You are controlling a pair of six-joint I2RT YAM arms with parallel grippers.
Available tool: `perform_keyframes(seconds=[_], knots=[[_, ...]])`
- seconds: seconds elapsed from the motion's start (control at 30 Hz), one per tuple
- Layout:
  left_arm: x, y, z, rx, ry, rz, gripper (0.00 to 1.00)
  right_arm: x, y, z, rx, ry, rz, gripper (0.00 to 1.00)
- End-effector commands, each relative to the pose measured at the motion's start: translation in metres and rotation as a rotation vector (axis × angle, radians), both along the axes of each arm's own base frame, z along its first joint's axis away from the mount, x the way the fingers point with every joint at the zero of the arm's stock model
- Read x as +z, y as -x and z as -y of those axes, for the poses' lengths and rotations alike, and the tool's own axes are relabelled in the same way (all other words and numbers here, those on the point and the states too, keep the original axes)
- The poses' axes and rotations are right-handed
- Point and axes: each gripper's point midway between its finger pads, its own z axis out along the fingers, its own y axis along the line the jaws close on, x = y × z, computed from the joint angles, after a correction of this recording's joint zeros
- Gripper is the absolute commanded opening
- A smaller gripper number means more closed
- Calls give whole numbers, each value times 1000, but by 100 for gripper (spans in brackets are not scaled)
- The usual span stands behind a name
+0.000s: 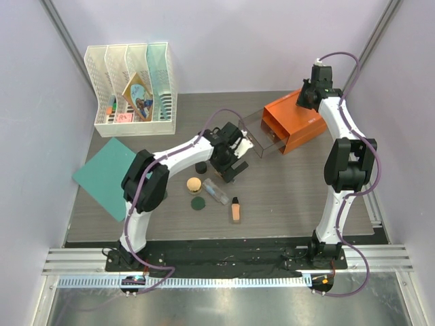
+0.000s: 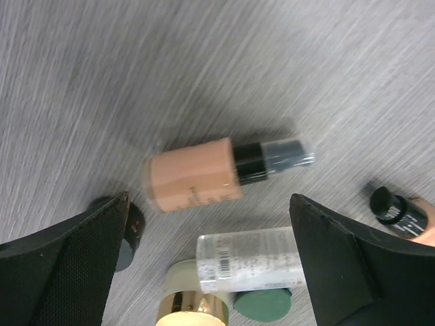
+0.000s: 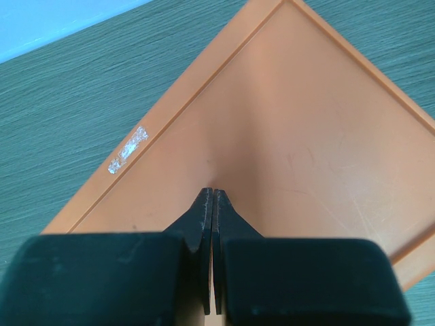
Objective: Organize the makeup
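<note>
Peach bottle (image 2: 194, 175) lies on its side on tabletop (image 2: 136, 68), framed by spread left fingers (image 2: 75, 265), apart from both.
Prob. light, rigid, smooth & round, so apt to roll/slip; grip across mid-body, not black cap (image 2: 249, 161). Clear tube (image 2: 248, 261) just beside it. Right fingers (image 3: 201, 217) pressed together over orange box (image 3: 306, 136).

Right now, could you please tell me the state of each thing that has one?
Left gripper: open, holding nothing.
Right gripper: shut, over the orange box.
Drawer: pulled out.
Peach bottle: capped, lying on its side.
Clear tube: lying flat.
Orange stick: lying flat.
</note>
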Motion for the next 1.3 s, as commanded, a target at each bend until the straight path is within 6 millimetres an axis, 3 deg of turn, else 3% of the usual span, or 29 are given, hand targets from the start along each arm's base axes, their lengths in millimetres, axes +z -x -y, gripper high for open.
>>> perform_keyframes(seconds=[0.0, 0.27, 0.53, 0.67, 0.9, 0.93, 0.97, 1.13, 1.27], knots=[[-6, 7, 18, -87, -22, 43, 100, -117, 84, -20, 67, -39, -468, 1], [-44, 12, 17, -91, -126, 41, 98, -117, 86, -20, 69, -39, -469, 1], [-56, 6, 0, -34, -203, 74, 89, -118, 88, -22, 73, -47, -475, 1], [-62, 9, -5, -15, -227, 66, 48, -120, 88, -22, 73, -54, -480, 1], [-71, 18, -14, -5, -256, 34, 24, -122, 88, -24, 77, -62, -484, 1], [-72, 19, -14, -8, -254, 31, 7, -123, 88, -24, 76, -63, -486, 1], [-72, 19, -16, -2, -258, 31, 0, -123, 89, -25, 78, -66, -486, 1], [-71, 22, -21, 14, -269, 34, 0, -123, 89, -25, 78, -68, -487, 1], [-57, 17, -19, 35, -254, 60, 0, -124, 89, -26, 78, -71, -487, 1]])
